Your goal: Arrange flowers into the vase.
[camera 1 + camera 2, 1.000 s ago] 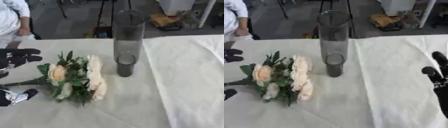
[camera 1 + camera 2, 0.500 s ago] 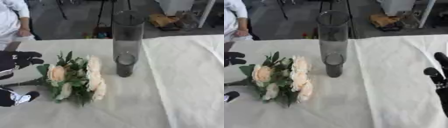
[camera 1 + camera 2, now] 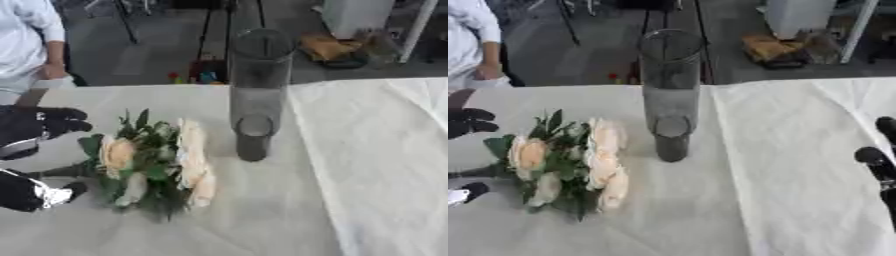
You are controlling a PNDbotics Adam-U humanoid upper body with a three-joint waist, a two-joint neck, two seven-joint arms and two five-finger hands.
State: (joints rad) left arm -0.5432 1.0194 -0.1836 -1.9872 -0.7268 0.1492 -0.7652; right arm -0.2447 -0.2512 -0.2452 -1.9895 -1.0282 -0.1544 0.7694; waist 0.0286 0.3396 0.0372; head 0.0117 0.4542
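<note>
L hand [image 3: 39, 127] has edged in toward the bouquet [image 3: 153, 162] w/ fingers open, holding nothing; flowers lie flat on worktop [image 3: 262, 215], left of the empty vase [image 3: 255, 95]. R hand [image 3: 881, 167] idle at right edge, fingers relaxed. Grasp looks imminent.

— What sort of place is this?

— A lab or workshop, by the look of it. The table [image 3: 367, 150] wears a plain white cloth, and past its far edge lies a bare grey floor [image 3: 157, 55].

— Anything else?

— Thin black stand legs [image 3: 122, 22] rise there, a white cabinet [image 3: 798, 17] stands at the far right, and a brown box [image 3: 767, 47] lies beside it.
</note>
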